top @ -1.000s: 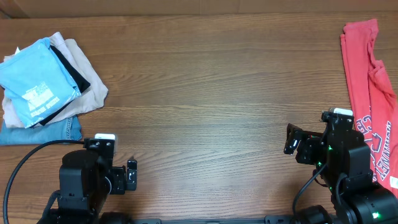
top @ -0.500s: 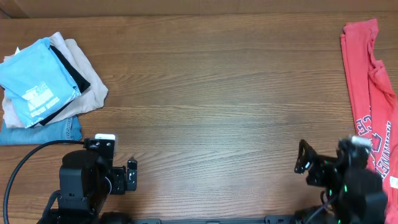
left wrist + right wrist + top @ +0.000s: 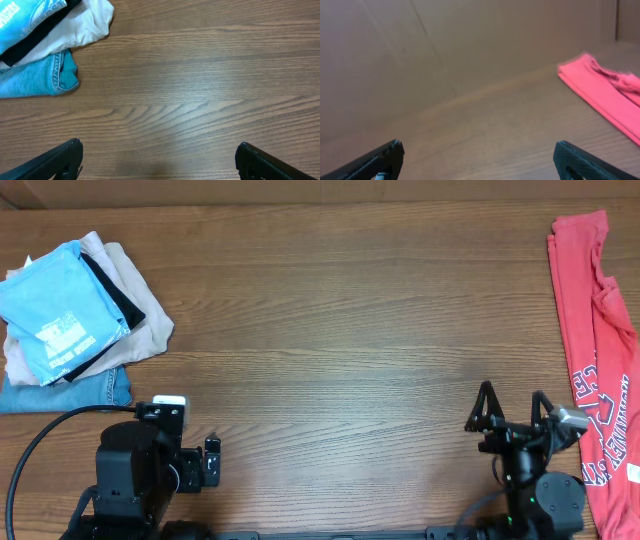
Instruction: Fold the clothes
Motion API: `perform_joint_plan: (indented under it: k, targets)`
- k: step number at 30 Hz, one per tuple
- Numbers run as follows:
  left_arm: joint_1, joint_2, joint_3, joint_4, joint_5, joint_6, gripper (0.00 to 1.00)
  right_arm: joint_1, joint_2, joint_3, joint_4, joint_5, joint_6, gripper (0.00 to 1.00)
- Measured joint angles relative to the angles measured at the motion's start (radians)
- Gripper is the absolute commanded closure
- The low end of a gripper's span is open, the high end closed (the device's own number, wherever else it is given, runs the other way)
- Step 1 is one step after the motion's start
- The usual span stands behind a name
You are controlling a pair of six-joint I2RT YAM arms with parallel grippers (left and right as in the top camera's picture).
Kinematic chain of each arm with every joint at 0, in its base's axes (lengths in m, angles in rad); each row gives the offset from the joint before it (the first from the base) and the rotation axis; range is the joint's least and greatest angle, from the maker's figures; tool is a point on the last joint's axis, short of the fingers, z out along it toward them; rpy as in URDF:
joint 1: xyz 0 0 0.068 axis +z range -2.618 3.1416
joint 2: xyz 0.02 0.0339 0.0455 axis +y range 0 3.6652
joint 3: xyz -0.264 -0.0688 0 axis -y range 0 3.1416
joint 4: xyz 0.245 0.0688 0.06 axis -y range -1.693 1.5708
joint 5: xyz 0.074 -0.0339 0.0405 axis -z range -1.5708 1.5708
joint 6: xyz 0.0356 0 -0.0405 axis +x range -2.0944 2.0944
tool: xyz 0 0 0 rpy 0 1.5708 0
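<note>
A red T-shirt with white print lies unfolded along the table's right edge; its far end shows in the right wrist view. A stack of folded clothes sits at the far left: light blue shirt on top, then black, beige and jeans; it also shows in the left wrist view. My left gripper is open and empty at the front left. My right gripper is open and empty at the front right, left of the red shirt, its fingers pointing across the table.
The wooden table spans the view between the stack and the red shirt. A brown wall or board stands behind the table's far edge. Both arm bases sit at the front edge.
My right arm has turned nearly in place, so its open fingers now point up and across the table. The left arm has not moved.
</note>
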Motion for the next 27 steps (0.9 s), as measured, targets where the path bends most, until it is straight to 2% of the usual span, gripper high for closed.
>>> perform_joint_plan:
  k: [5, 27]
  targets:
    - [0.000, 0.000, 0.000, 0.001, 0.000, 0.000, 0.00, -0.018, -0.002, -0.198, 0.315, -0.014, 0.000, 0.00]
    - [0.000, 0.000, 0.000, 0.000, 0.000, 0.000, 0.00, -0.028, 0.000, -0.227, 0.280, -0.045, 0.001, 0.00]
